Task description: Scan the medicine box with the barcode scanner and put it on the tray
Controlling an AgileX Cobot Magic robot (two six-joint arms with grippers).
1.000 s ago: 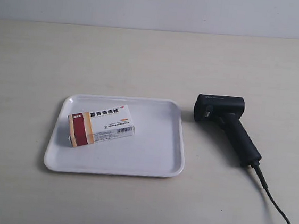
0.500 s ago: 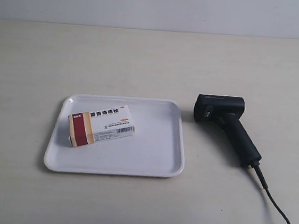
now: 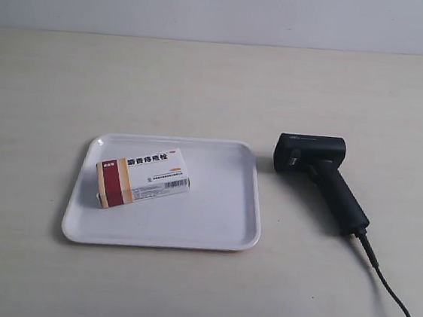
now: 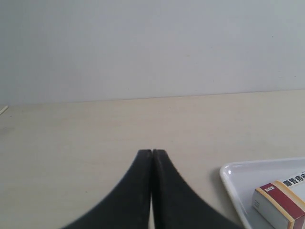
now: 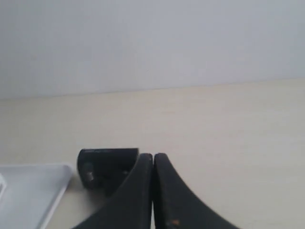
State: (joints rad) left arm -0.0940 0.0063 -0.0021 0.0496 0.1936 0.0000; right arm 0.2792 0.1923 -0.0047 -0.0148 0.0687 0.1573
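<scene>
The medicine box (image 3: 144,176), white with a dark red and tan band at one end, lies flat inside the white tray (image 3: 224,217). Beside the tray the black barcode scanner (image 3: 323,178) lies on its side on the table, its cable trailing to the lower corner. No arm shows in the exterior view. In the left wrist view my left gripper (image 4: 152,151) is shut and holds nothing; the tray's corner (image 4: 233,172) and the box's banded end (image 4: 279,202) sit off to one side. My right gripper (image 5: 153,155) is likewise shut and holds nothing, with the scanner head (image 5: 105,167) just beyond its tips.
The pale wooden table (image 3: 204,82) runs back to a plain light wall (image 3: 227,9). The scanner's black cable (image 3: 393,299) snakes over the table toward the exterior view's lower right corner.
</scene>
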